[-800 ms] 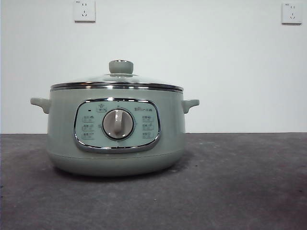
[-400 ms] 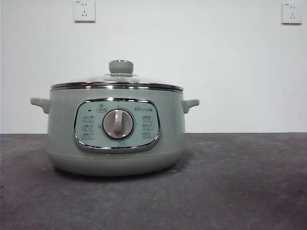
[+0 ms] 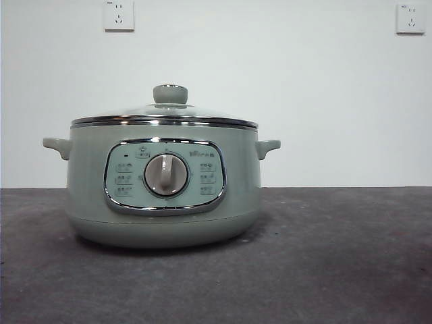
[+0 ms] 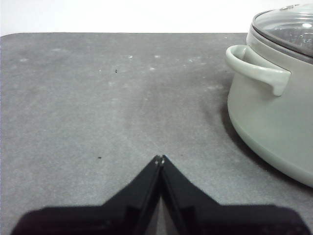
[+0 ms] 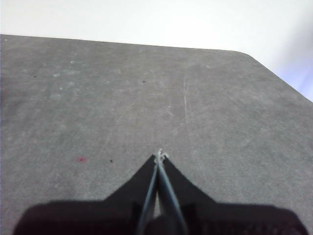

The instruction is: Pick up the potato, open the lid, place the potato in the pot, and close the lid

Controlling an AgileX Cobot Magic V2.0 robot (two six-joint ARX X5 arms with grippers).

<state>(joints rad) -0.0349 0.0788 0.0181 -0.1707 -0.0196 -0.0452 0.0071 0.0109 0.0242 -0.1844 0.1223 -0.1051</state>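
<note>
Sage-green pot (image 3: 164, 182) is seated on the dark grey worktop (image 3: 337, 256), toward its back edge, with the glass lid (image 3: 165, 111) closed on it. Left gripper (image 4: 160, 159) is held just above the worktop near the pot's handle (image 4: 257, 68), jaws closed and empty. Right gripper (image 5: 160, 154) is over bare worktop, jaws closed. No potato is seen.

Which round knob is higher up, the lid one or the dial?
The pale green knob on the lid sits highest; the dial is lower, on the pot's front panel.
</note>
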